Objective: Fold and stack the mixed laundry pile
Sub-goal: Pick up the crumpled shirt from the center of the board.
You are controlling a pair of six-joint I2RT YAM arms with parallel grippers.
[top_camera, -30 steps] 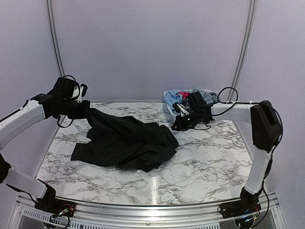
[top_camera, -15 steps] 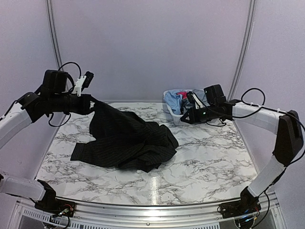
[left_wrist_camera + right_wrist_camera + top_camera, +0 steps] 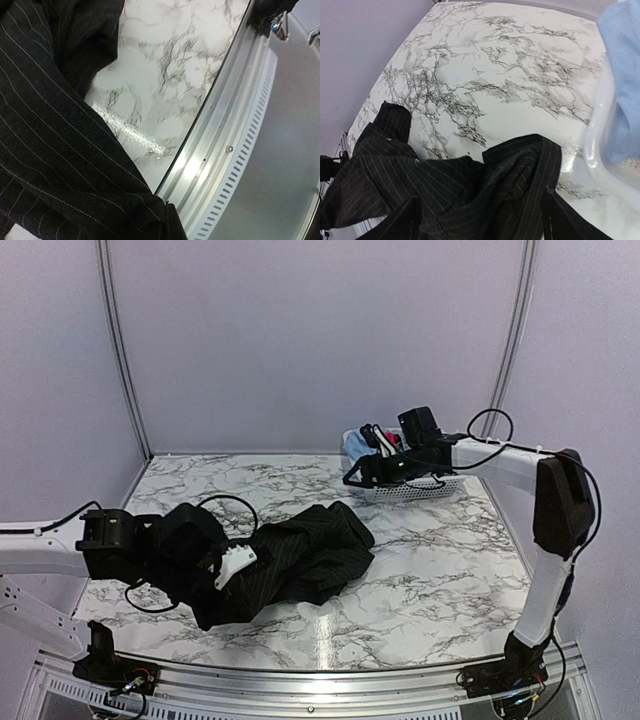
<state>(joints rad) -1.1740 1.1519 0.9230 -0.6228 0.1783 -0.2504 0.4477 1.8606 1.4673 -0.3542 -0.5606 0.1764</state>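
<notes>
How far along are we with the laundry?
Nothing looks folded or stacked yet. In hand: the left gripper is shut on the black pinstriped shirt, crumpled on the table. Left: folding it, plus the light blue garment in the basket, at whose edge the open right gripper hovers.

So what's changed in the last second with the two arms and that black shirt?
The left gripper, shut on the black pinstriped button shirt, swung from the far left down to the near left, dragging that corner of the shirt forward. The right gripper rose a little at the edge of the white plastic lattice basket and opened, holding nothing. The basket and the shirt's right end stayed put.
</notes>
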